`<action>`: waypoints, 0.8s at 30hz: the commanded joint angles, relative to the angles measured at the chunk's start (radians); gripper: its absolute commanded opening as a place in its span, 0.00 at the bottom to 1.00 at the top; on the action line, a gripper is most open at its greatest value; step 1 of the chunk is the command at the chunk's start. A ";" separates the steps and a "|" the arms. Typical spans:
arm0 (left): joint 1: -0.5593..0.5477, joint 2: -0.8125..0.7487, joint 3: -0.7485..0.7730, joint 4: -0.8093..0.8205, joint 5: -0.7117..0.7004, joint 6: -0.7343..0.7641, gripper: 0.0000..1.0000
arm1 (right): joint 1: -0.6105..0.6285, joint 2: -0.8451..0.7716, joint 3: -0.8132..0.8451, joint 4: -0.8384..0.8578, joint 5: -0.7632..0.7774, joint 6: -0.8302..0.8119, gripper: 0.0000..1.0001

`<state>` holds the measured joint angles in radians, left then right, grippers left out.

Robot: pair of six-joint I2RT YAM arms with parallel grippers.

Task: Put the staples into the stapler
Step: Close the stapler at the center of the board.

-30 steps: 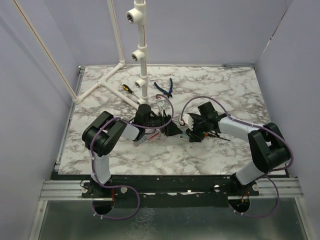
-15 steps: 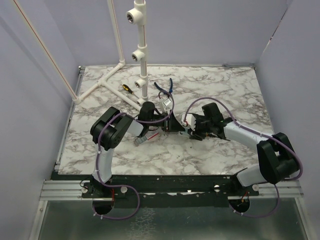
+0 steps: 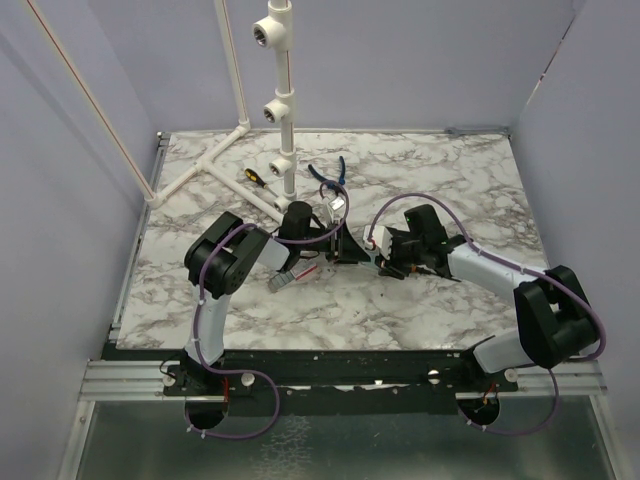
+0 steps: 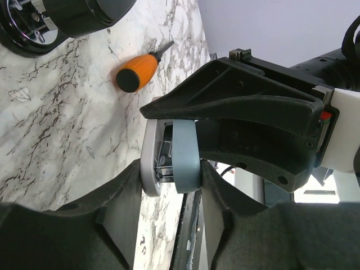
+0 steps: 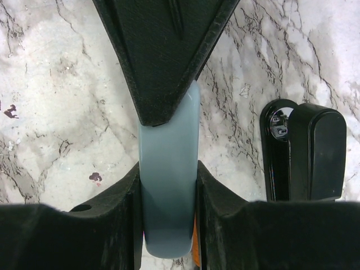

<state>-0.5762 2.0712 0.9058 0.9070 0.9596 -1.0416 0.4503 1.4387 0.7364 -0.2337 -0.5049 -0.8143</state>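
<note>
The left claw [image 4: 170, 166] and right claw [image 5: 167, 166] both clamp the pale teal bar [image 5: 169, 214]. The stapler [image 5: 306, 149] (slim, black) lies just beside the right claw, parallel to the bar.

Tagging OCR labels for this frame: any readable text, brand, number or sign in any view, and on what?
No text can be read in any view.
The white box with red marks: too small to read.
The teal bar and the orange screwdriver: no print showing.
</note>
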 commanded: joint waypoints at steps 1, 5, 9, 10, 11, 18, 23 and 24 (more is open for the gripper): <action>-0.016 0.021 0.013 0.002 0.042 -0.031 0.37 | 0.006 -0.023 0.007 0.046 -0.006 0.007 0.26; -0.015 0.023 0.006 0.017 0.043 -0.041 0.46 | 0.005 -0.024 0.007 0.037 -0.004 0.002 0.26; -0.012 0.004 -0.006 0.021 0.031 -0.015 0.75 | 0.004 -0.026 0.012 0.014 0.005 -0.014 0.26; -0.011 -0.006 -0.011 0.021 0.024 0.001 0.79 | 0.004 -0.026 0.013 0.006 0.008 -0.021 0.26; -0.009 -0.016 -0.017 0.021 0.018 0.015 0.82 | 0.004 -0.027 0.016 -0.002 0.009 -0.030 0.26; 0.005 -0.108 -0.072 0.015 -0.001 0.136 0.94 | -0.042 0.013 0.069 -0.108 -0.061 -0.081 0.25; 0.013 -0.266 -0.116 -0.144 -0.026 0.340 0.98 | -0.065 0.088 0.136 -0.204 -0.130 -0.141 0.26; 0.013 -0.299 -0.123 -0.201 -0.040 0.405 0.99 | -0.065 0.108 0.155 -0.226 -0.148 -0.156 0.26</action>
<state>-0.5694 1.9217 0.8093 0.8604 0.9550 -0.8841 0.3946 1.4895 0.8272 -0.3519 -0.5571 -0.9024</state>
